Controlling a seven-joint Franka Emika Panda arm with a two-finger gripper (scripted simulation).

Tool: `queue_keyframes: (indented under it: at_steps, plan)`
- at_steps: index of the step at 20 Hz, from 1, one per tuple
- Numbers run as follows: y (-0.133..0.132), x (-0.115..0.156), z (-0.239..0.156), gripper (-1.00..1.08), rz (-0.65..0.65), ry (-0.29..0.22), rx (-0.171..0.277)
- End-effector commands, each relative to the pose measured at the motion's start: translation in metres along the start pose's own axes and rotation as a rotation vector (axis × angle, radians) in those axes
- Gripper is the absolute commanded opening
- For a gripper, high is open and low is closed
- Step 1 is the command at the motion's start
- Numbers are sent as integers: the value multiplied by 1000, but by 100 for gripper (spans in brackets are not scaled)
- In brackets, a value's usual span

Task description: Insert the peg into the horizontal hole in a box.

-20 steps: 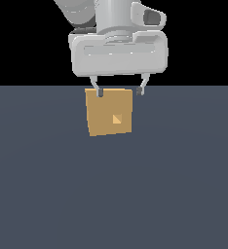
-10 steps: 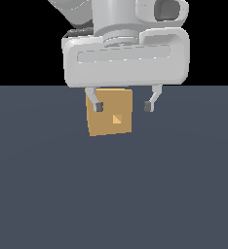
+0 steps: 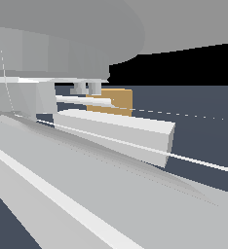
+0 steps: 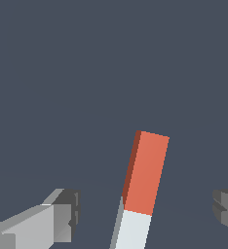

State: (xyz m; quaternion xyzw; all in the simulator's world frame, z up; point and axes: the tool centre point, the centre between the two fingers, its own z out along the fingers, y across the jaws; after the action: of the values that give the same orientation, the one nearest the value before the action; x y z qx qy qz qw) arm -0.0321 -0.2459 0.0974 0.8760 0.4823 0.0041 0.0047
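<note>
the pale grey arm fills most of the exterior view, its broad body close to the camera and hiding much of the scene. behind it shows part of the tan orange-brown box (image 3: 117, 101); its hole is hidden. in the wrist view the gripper (image 4: 147, 219) points down at the dark slate-grey floor (image 4: 86, 73), fingers (image 4: 62, 214) spread wide apart. the slim bar-shaped peg (image 4: 144, 180), red-orange at one end and pale grey-white at the other, lies on the floor between the fingers, touching neither.
</note>
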Motion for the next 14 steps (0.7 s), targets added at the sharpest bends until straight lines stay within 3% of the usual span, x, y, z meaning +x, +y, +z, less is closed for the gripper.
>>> queue_keyframes:
  at_steps: [1,7,14]
  plan:
    - [2,-38,12,100,88,-2,4]
    - [-3,-91,30,100,209,-5,10]
    - [-5,-97,32,100,223,-4,12]
